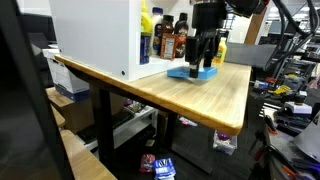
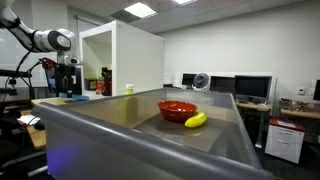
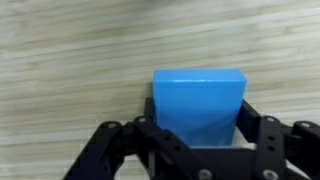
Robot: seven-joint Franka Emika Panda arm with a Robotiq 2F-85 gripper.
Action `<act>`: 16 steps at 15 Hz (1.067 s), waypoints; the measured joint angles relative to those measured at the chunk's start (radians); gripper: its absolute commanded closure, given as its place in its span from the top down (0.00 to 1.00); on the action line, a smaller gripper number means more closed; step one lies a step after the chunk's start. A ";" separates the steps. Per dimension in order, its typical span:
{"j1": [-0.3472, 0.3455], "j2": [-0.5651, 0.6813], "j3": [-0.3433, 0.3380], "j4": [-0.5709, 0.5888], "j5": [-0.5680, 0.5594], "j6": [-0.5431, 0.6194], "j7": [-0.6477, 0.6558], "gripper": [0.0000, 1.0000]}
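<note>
**Pincer straddles a blue block above the wooden table**

The pincer points straight down with its two fingers set on either side of a blue block. In the wrist view the block fills nearly the whole gap between them. Whether the pads actually press on its sides or only stand just beside them cannot be told from these pictures.

In an exterior view the pincer stands low over the same blue block. The block appears to be just above the table, a light wooden top on dark legs, and it is toward the far end of that top.

Just beside the block, a row of bottles, dark ones and a yellow one, stands inside a white cabinet. The cabinet is tall and takes up much of the tabletop.

The arm shows in an exterior view at the far left, bent over the table. Well apart from it, in the foreground, a red bowl sits on a grey surface with a banana touching or just beside its rim. Computer screens line the back wall.
</note>
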 measured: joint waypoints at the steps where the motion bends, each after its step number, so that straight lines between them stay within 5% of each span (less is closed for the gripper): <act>1: -0.003 -0.015 0.001 0.002 -0.023 -0.043 0.010 0.54; 5: -0.023 -0.058 0.020 0.046 -0.160 -0.303 0.062 0.54; 6: -0.023 -0.057 0.020 0.052 -0.172 -0.330 0.062 0.90; 8: -0.021 -0.058 0.021 0.061 -0.175 -0.347 0.031 1.00; 16: -0.023 -0.133 -0.054 0.033 -0.138 -0.270 -0.434 1.00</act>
